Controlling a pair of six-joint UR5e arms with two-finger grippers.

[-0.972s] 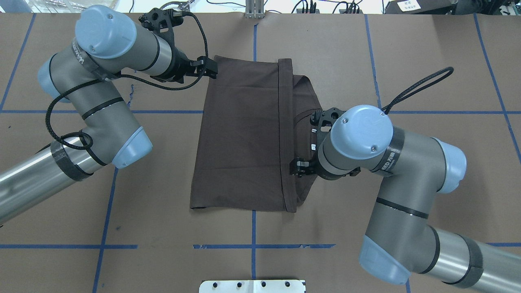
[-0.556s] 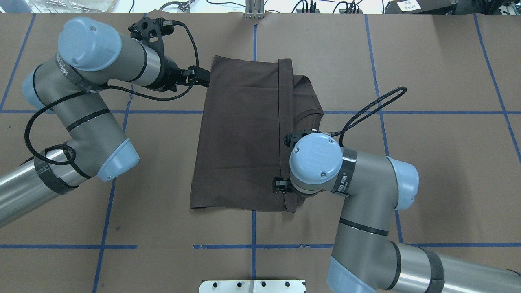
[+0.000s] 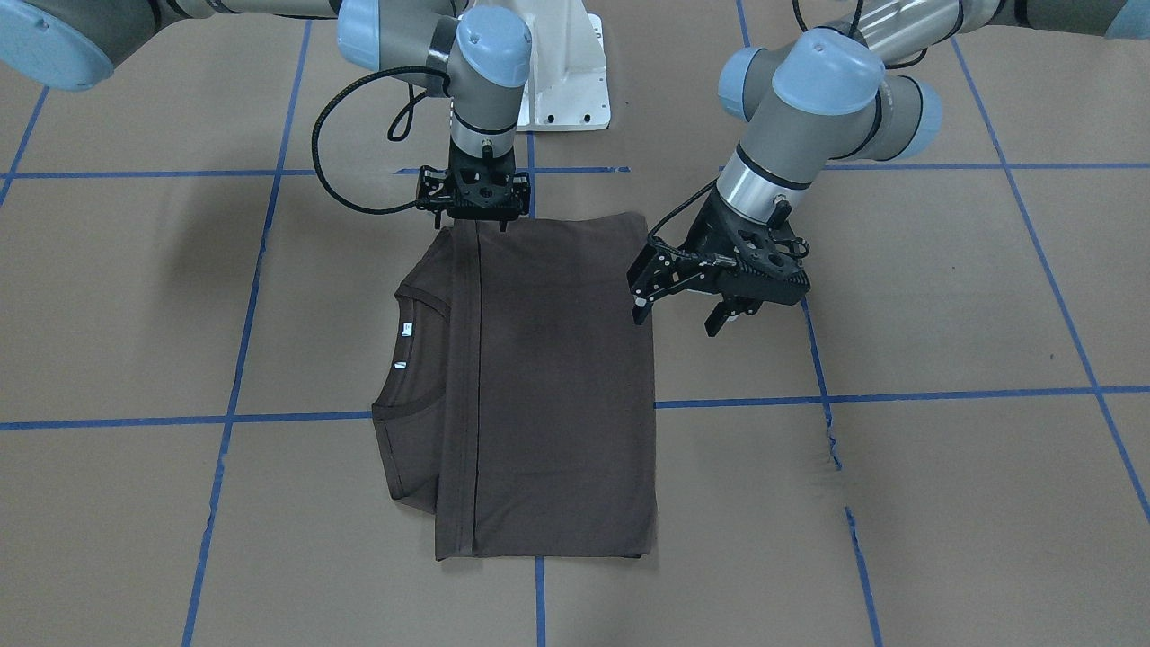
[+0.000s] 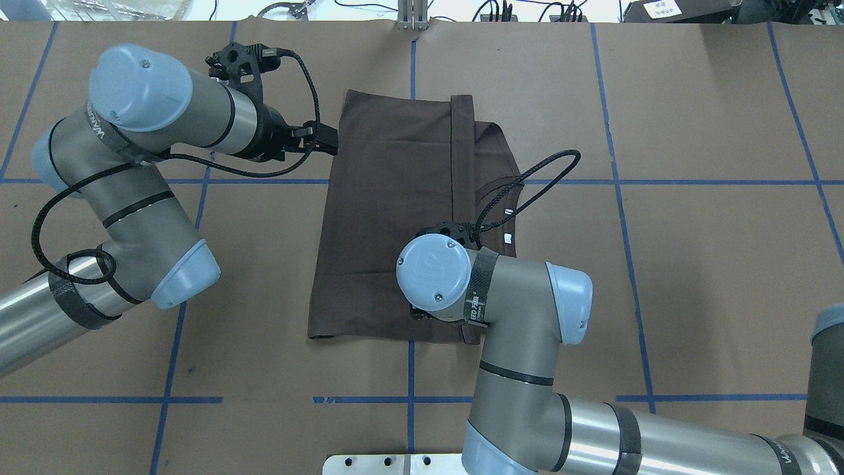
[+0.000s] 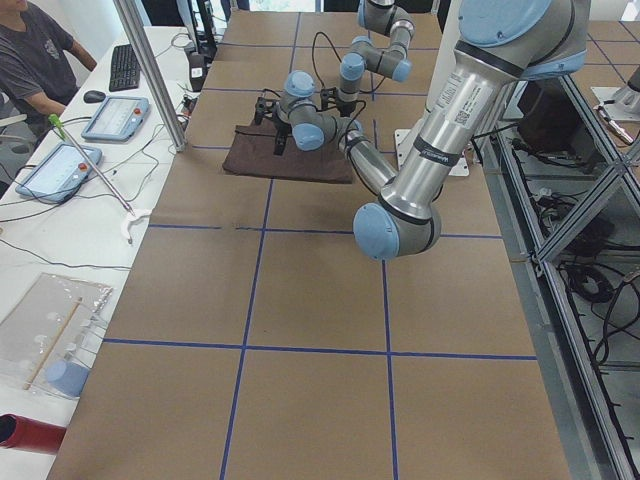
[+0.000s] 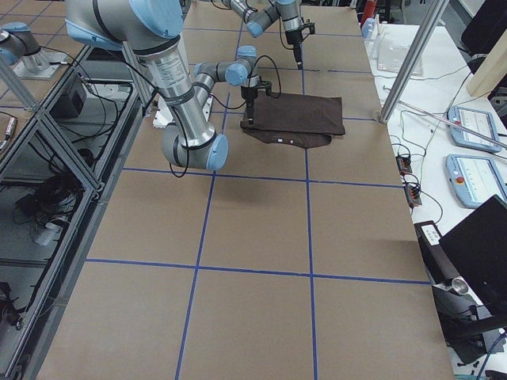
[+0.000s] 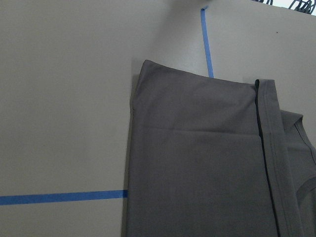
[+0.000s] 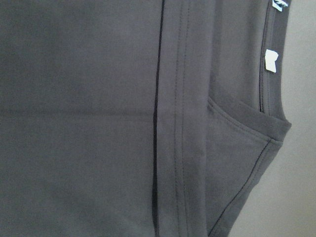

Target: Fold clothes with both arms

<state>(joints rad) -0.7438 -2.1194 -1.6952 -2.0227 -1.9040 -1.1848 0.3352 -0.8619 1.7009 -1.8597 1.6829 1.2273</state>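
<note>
Two arms reach over the brown-papered table (image 3: 943,296), my left arm (image 4: 132,198) and my right arm (image 4: 521,316); the T-shirt (image 3: 548,377) lies flat at the table's middle, folded into a rectangle, its collar (image 3: 404,404) and white labels (image 3: 406,329) showing beyond the folded hem. My left gripper (image 3: 676,323) hangs just beside the shirt's side edge, fingers spread with nothing between them; my right gripper (image 3: 476,214) points straight down at the shirt's edge nearest my base, and its fingers are apart.

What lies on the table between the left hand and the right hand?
The folded dark brown T-shirt: in the front-facing view its robot-side corner spans the stretch between the right hand and the open left hand.
</note>
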